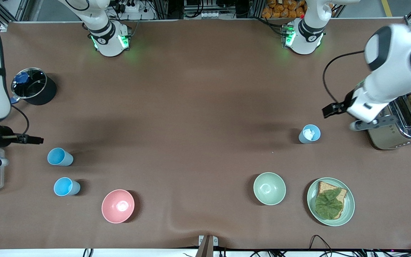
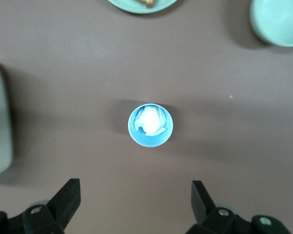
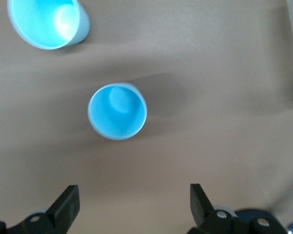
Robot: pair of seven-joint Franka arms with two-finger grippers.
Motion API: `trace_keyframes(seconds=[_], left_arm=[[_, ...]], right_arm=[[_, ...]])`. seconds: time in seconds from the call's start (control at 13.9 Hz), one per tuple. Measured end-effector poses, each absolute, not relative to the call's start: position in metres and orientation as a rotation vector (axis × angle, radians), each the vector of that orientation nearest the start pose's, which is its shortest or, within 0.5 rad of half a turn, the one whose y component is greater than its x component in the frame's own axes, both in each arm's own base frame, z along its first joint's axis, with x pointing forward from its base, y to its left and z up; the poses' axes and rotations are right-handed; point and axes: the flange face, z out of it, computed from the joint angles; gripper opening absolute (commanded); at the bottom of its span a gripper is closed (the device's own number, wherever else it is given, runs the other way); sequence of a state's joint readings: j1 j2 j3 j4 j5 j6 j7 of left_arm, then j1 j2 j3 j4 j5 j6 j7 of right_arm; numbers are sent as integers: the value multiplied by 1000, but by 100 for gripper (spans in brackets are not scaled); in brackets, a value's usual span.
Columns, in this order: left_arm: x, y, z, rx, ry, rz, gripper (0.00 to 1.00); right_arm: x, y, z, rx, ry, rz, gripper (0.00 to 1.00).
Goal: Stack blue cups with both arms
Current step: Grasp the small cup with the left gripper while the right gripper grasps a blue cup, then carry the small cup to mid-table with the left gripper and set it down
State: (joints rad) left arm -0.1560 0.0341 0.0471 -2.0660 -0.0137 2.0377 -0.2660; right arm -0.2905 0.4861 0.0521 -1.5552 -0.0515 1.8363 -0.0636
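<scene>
i see my left gripper (image 2: pixel 134 207) spread wide above the cup with white stuff (image 1: pixel 309 134) near the toaster (image 1: pixel 401 125); right gripper (image 3: pixel 132 209) spread above two empty blue cups (image 1: pixel 60 156).

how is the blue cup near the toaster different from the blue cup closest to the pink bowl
The cup near the toaster holds something white and crumpled; the cup nearest the pink bowl looks empty. The toaster-side cup stands alone toward the left arm's end of the table, while the other has a second blue cup beside it at the right arm's end. The toaster-side cup looks a duller blue. Both stand upright, handleless, untouched.
</scene>
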Motion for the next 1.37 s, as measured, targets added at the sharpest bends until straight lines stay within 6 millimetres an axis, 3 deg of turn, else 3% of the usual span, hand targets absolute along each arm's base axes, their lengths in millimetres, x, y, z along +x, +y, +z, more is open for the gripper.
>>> trace_keyframes(seconds=[0.29,0.72,0.86,1.01,1.08,1.15,1.22,1.37], left_arm=[[529,-57,330,-3124,-262,91,100],[539,-30,266,-3111,-329,90,96],[542,-25,249,-3109,-344,77,72],[543,-22,238,-3107,-349,78,32],[543,-23,236,-3107,-347,77,0],[543,-24,236,-3108,-344,75,0],[544,-25,237,-3109,-342,74,0],[544,-27,237,-3110,-337,73,0]], right_arm=[[649,-181,296,-3098,273,333,100],[652,-191,277,-3108,290,270,100],[657,-191,263,-3114,286,227,100],[664,-185,250,-3120,272,177,100],[665,-184,244,-3119,268,174,81],[664,-184,240,-3117,269,179,17],[664,-185,237,-3116,271,184,0],[663,-185,234,-3115,272,187,0]])
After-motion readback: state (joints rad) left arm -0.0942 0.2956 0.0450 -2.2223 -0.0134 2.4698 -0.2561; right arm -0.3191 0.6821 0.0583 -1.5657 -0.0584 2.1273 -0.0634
